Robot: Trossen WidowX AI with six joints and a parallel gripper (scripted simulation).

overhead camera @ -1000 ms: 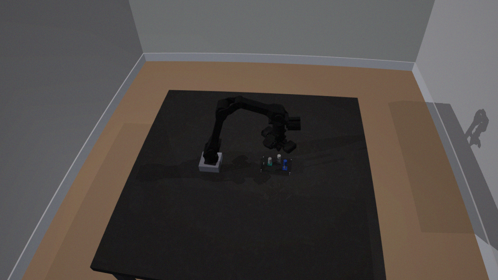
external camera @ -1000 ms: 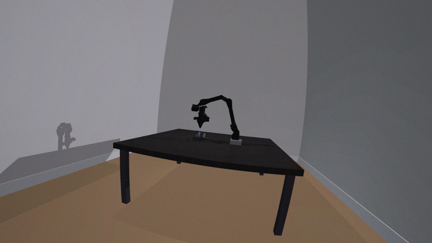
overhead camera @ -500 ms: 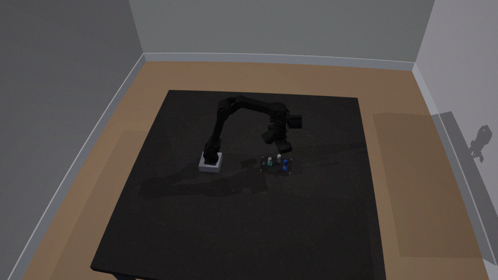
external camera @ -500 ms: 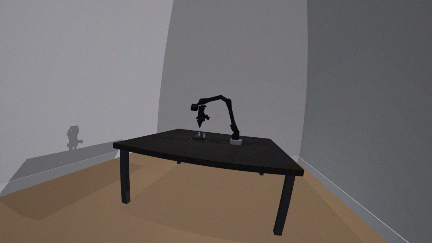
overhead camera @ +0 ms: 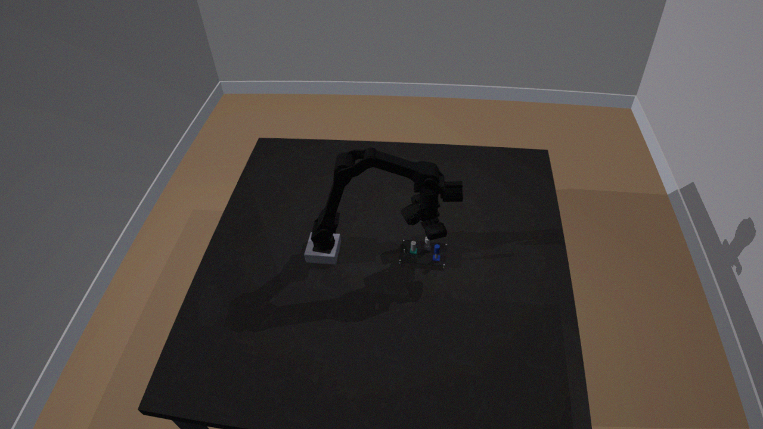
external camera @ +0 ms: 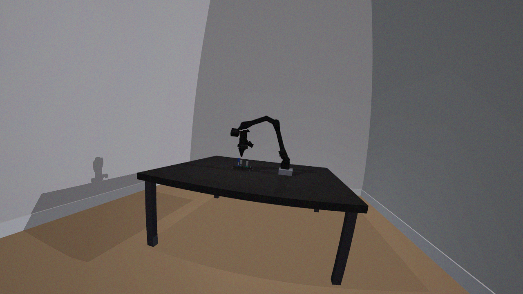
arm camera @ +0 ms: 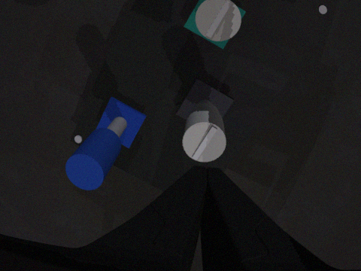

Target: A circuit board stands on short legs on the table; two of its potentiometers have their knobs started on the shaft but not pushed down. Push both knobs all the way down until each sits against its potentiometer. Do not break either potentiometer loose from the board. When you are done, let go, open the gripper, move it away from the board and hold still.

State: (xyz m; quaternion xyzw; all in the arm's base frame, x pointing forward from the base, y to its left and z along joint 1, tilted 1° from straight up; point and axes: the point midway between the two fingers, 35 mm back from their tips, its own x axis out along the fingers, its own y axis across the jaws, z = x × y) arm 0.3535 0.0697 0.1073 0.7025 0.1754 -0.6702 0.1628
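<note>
While the gripper (overhead camera: 434,239) (external camera: 241,156) (arm camera: 204,179) hangs above the board (overhead camera: 421,261) (external camera: 242,168), tips pressed together w/ nothing between (prob. to push, not grasp), the blue knob (overhead camera: 437,248) (external camera: 238,160) (arm camera: 93,159) stands proud, shaft showing, i.e. unseated.

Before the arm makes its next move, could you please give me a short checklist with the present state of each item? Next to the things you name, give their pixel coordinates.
- Gripper (overhead camera: 433,238) (external camera: 241,156) (arm camera: 204,179) fingers shut for pushing: ok.
- Gripper holding nothing: ok.
- Blue knob (overhead camera: 437,248) (external camera: 238,160) (arm camera: 92,162) pushed fully down: not ok, bare shaft (arm camera: 118,126) shows beneath it.
- Gripper lined up over the blue knob: not ok, the tips are beside it in the wrist view.
- White knob on the dark potentiometer (arm camera: 222,102) fully seated: cannot tell.
</note>
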